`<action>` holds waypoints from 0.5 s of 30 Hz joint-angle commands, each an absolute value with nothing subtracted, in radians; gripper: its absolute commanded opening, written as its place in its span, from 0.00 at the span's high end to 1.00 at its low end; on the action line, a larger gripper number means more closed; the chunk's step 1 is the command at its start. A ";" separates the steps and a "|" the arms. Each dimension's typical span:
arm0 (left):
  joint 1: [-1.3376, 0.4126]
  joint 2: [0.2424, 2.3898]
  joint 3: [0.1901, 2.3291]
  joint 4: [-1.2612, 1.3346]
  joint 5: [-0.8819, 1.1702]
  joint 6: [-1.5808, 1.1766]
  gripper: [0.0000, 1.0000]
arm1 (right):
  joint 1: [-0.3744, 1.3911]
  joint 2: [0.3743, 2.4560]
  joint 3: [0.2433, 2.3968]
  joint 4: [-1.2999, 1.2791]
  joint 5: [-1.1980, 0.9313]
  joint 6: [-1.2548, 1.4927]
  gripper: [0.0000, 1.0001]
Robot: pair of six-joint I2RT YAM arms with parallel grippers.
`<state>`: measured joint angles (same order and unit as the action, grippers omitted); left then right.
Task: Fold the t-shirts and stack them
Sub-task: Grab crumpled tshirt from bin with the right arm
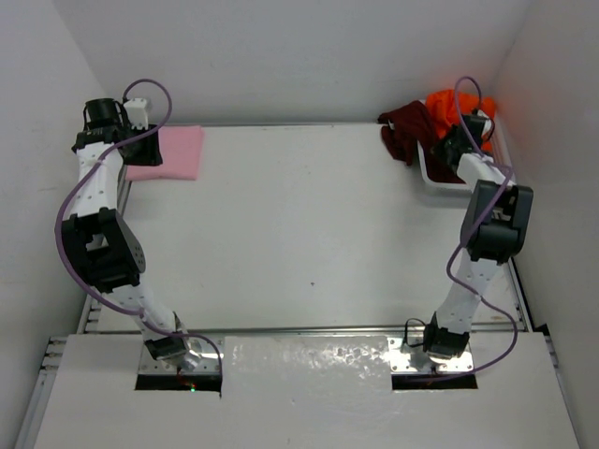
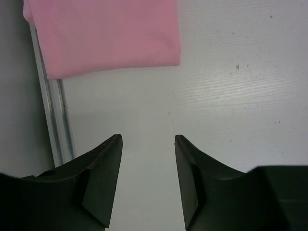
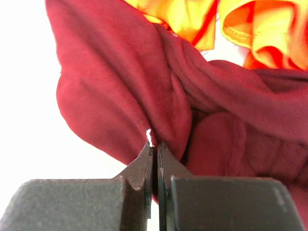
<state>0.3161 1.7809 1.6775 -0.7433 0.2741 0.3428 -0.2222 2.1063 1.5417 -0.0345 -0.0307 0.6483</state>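
The light pink t-shirt (image 1: 169, 152) lies folded flat at the far left of the table, also filling the top of the left wrist view (image 2: 106, 36). My left gripper (image 2: 148, 142) hovers open just short of it, nothing between its fingers. At the far right, the dark maroon t-shirt (image 1: 404, 129) spills crumpled out of the white basket (image 1: 436, 181), with the bright orange t-shirt (image 1: 447, 105) behind it. My right gripper (image 3: 155, 147) is shut on a fold of the maroon t-shirt (image 3: 120, 82). The orange t-shirt (image 3: 250, 29) bunches above it.
White walls enclose the table at the back and both sides. A metal rail (image 2: 53, 120) runs along the table's left edge beside the pink shirt. The basket stands against the right wall.
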 commanded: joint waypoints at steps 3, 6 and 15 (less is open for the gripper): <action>0.322 1.773 1.721 -0.718 0.288 0.347 0.54 | -0.224 1.860 1.419 0.190 -0.005 0.676 1.00; 0.322 1.772 1.718 -0.716 0.296 0.342 0.54 | -0.219 1.775 1.364 0.242 -0.002 0.680 1.00; 0.321 1.750 1.718 -0.713 0.308 0.342 0.54 | -0.216 1.565 1.491 0.253 0.015 0.566 1.00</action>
